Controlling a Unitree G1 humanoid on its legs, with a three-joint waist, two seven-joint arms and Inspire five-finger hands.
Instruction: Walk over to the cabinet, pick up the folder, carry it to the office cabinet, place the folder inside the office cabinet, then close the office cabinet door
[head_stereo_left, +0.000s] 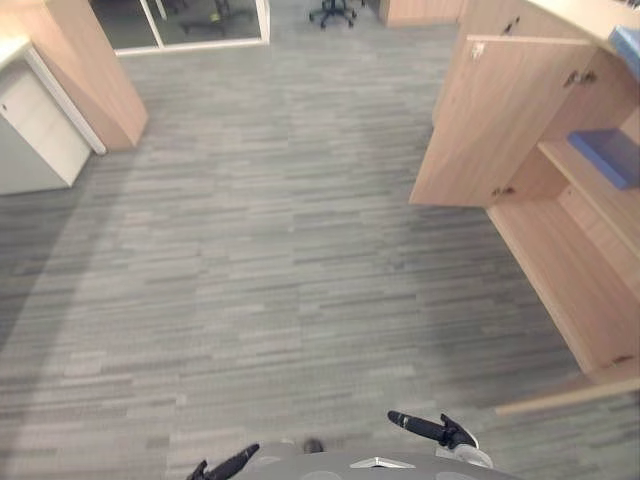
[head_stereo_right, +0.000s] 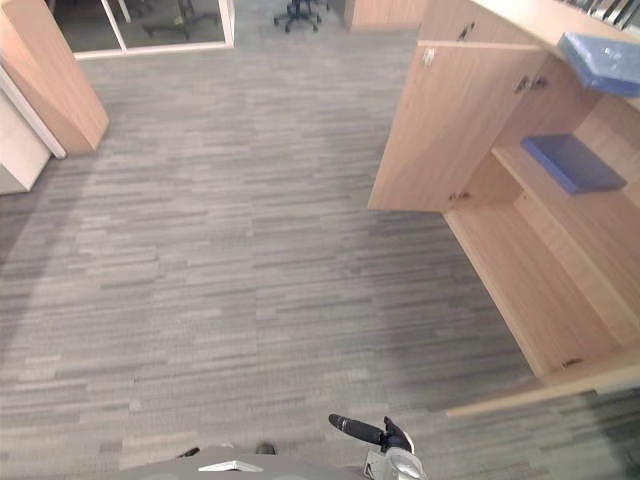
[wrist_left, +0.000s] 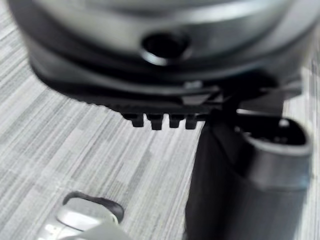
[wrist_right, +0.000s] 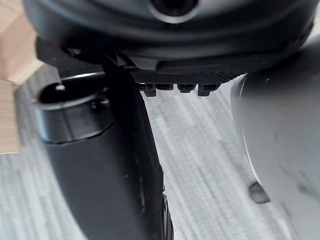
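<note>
- Left eye view: the cabinet (head_stereo_left: 590, 270) stands open at 3 o'clock. The folder (head_stereo_left: 607, 155) lies flat on its shelf (head_stereo_right: 580, 215) at 2 o'clock, and a second blue item (head_stereo_right: 603, 60) sits on the cabinet top.
- The left hand (head_stereo_left: 228, 466) at 7 o'clock and the right hand (head_stereo_left: 428, 429) at 5 o'clock hang low over the floor (head_stereo_left: 280, 270), well apart from the cabinet. The fingers of both look straight and hold nothing.
- Two blue things could be confused, so a reach for the wrong one would waste the approach.
- The near door (head_stereo_left: 570, 395) juts out at 4 o'clock, edge-on to the right arm. Walking straight in could clip it and swing it into the robot.
- The far door (head_stereo_left: 490, 120) at 1 o'clock gapes wide. A push near its hinge would likely slip or stall.
- The folder lies near the shelf's front. If it overhangs, a closing door could catch it.
</note>
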